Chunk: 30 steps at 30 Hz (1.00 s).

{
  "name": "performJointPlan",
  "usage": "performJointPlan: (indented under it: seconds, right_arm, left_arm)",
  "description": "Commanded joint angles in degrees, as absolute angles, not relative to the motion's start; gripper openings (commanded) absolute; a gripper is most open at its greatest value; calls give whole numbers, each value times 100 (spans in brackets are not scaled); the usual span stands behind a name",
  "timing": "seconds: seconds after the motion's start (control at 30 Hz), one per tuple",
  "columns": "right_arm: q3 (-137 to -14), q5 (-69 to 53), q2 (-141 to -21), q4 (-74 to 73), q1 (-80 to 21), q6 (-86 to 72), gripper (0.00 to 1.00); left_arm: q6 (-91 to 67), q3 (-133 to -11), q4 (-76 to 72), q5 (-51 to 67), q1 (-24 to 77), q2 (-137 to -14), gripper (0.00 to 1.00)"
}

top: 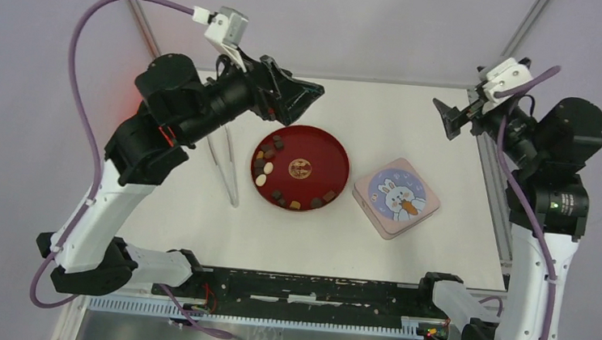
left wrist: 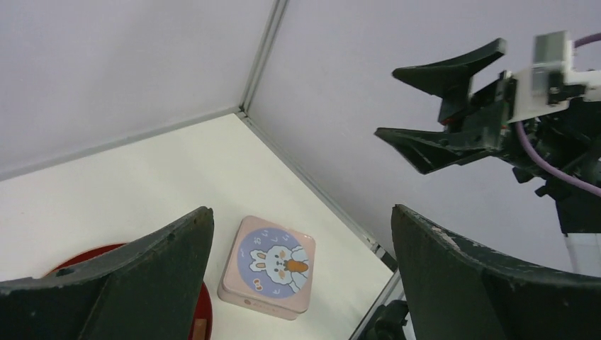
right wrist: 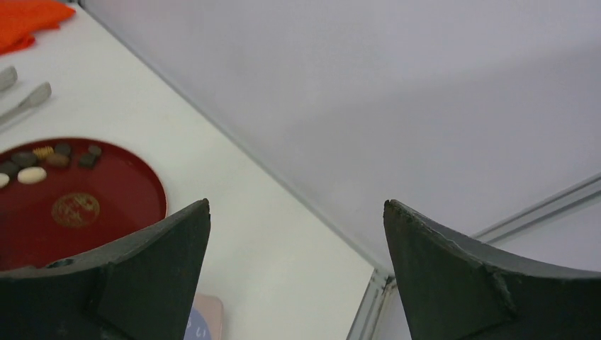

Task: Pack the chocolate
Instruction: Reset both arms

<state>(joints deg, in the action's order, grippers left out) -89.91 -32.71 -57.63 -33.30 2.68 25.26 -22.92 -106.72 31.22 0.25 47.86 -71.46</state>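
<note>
Chocolate (top: 269, 167): dark, tan and cream pieces along the left and near rim of red plate (top: 325, 150) on the table (top: 415, 122) | pink rabbit tin (top: 396, 198): closed, just right of plate | left jaws: spread wide, empty, above plate's far-left edge | right jaws: spread wide, empty, above table's far-right corner

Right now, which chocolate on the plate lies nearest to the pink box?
The brown piece at the near rim of the plate, on the side facing the box. All other pieces, including the darker one beside it, lie farther away.
</note>
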Motion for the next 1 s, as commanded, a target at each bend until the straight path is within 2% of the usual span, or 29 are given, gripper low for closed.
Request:
performJointPlan:
  seconds: [0.0,0.1,0.37,0.97]
  right_arm:
    - [-10039,-3852,-5978,-3511,264,1821,98]
    - [-10156,-3915,-5974,-3368,264,1306,98]
    - [-10125,-2351,-5969,-3208,270,142,98]
    - [-10341,-2677,-6089,-3359,281,378,98]
  left_arm:
    - [-1903,-11309,4122,-398,4769,-7096,100]
    - [-1914,-11121,4059,-521,4763,-6801,100]
    - [-1900,-10635,3942,-639,4768,-6343,100]
    - [-1866,-10458,3774,-468,4758,-6292,100]
